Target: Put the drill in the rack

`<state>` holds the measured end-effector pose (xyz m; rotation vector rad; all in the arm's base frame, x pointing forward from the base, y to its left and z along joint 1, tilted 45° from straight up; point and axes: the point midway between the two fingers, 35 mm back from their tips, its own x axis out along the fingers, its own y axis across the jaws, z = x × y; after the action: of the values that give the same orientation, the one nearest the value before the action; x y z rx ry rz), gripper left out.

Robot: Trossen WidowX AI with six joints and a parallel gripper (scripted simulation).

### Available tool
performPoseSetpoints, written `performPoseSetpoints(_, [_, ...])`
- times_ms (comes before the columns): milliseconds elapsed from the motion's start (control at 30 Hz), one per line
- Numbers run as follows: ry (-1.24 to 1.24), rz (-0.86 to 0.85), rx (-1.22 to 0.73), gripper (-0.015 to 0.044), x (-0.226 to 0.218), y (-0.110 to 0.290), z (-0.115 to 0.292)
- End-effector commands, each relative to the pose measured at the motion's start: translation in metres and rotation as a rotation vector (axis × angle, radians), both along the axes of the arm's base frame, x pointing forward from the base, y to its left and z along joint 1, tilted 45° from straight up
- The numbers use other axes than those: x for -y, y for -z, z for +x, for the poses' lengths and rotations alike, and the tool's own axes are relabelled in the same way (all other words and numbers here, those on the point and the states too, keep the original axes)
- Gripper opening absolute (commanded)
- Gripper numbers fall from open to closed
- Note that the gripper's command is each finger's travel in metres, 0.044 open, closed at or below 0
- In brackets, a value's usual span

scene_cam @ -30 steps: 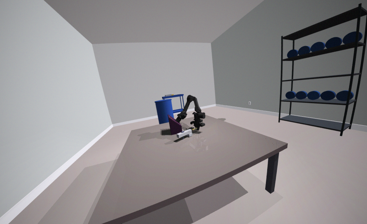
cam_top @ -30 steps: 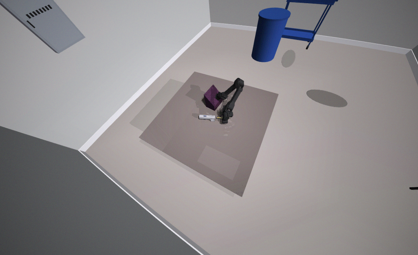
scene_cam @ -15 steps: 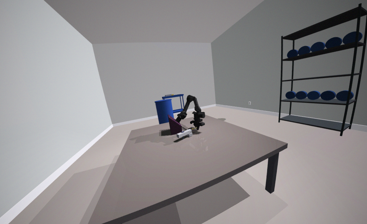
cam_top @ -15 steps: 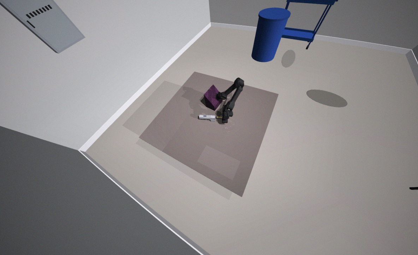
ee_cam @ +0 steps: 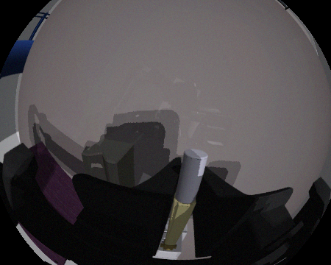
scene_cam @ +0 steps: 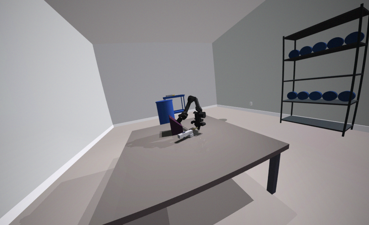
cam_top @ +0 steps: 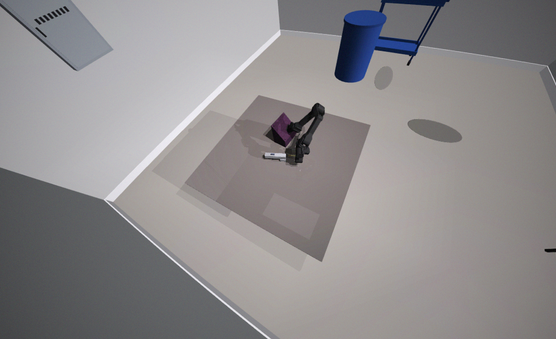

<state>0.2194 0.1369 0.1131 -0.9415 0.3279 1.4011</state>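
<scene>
Now the black gripper (ee_cam: 185, 231) clamps the slim grey-tipped, brass-bodied drill (ee_cam: 187, 187) just beside the white block (scene_cam: 184, 134) on the table (scene_cam: 236, 151); carry it level, slowly, towards the rack.

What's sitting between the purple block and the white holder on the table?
Only bare table, partly shadowed, between the purple block and the white holder; the top view shows it.
</scene>
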Motion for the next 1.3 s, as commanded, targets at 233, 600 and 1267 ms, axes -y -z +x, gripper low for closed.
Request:
performPoseSetpoints(233, [-0.001, 0.004, 0.001, 0.0, 0.005, -0.004, -0.001])
performPoseSetpoints(600, [-0.001, 0.003, 0.001, 0.0, 0.009, -0.008, -0.002])
performPoseSetpoints(1267, [-0.001, 0.003, 0.001, 0.0, 0.016, -0.014, -0.004])
